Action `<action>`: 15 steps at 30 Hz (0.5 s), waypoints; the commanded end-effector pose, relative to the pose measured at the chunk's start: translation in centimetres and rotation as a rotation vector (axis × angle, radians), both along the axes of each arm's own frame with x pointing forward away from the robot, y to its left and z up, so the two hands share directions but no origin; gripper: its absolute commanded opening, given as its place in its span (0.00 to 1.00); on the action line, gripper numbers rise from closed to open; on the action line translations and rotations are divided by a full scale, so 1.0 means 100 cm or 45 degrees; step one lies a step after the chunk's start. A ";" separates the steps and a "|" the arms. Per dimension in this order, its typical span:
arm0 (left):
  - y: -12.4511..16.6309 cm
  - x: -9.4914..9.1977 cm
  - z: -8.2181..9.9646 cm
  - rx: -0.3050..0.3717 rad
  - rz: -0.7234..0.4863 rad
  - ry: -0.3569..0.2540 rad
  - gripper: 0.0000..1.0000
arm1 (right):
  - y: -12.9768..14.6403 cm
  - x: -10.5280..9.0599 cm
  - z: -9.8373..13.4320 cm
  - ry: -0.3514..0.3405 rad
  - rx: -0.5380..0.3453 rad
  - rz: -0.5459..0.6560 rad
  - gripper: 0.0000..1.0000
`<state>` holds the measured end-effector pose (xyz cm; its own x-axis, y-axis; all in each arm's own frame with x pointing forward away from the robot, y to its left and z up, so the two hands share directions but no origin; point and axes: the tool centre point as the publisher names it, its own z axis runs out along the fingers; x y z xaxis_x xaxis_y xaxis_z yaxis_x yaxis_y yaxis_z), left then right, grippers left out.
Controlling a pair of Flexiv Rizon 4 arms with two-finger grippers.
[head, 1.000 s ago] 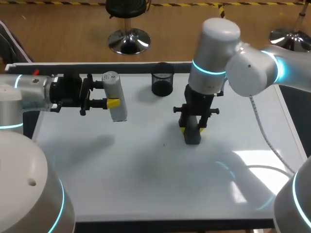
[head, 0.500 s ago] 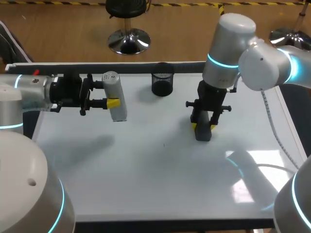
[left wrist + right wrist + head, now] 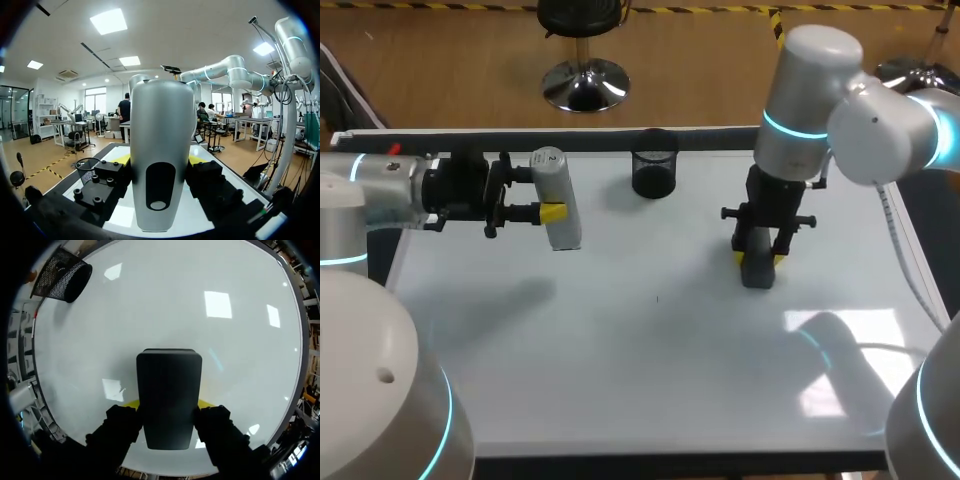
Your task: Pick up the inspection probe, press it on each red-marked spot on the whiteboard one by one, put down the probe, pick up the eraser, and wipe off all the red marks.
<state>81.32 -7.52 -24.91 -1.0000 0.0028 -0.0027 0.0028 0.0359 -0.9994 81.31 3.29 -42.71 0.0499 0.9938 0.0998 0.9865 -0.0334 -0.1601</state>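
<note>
A silver-grey inspection probe [image 3: 556, 212] is held upright in the air above the back left of the whiteboard [image 3: 620, 360], and my left gripper [image 3: 548, 212] is shut on it from the side. In the left wrist view the probe [image 3: 161, 160] fills the space between the black fingers. My right gripper [image 3: 758, 262] points straight down at the right of the board's middle, shut on a dark grey eraser [image 3: 757, 268] whose lower end is at the board. The right wrist view shows the eraser [image 3: 169, 396] between the fingers, over bare white surface. I see no red marks on the board.
A black mesh cup [image 3: 654, 168] stands at the board's back edge, between the two arms; it also shows in the right wrist view as the mesh cup [image 3: 62, 276]. A dark rail [image 3: 520, 140] runs along the back edge. A tiny dark speck [image 3: 657, 298] lies near the middle.
My right arm has carried the eraser to the right across the board. The left arm and the probe have kept still.
</note>
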 end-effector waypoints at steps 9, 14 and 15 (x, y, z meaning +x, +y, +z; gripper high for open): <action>0.000 -0.001 0.001 0.000 0.005 -0.002 0.00 | 0.032 0.003 0.011 -0.064 -0.043 0.092 0.00; 0.000 -0.001 0.001 0.000 0.005 -0.002 0.00 | 0.050 0.004 0.023 -0.090 -0.054 0.133 0.00; 0.000 -0.001 0.001 0.000 0.005 -0.002 0.00 | 0.053 0.003 0.024 -0.092 -0.054 0.143 0.00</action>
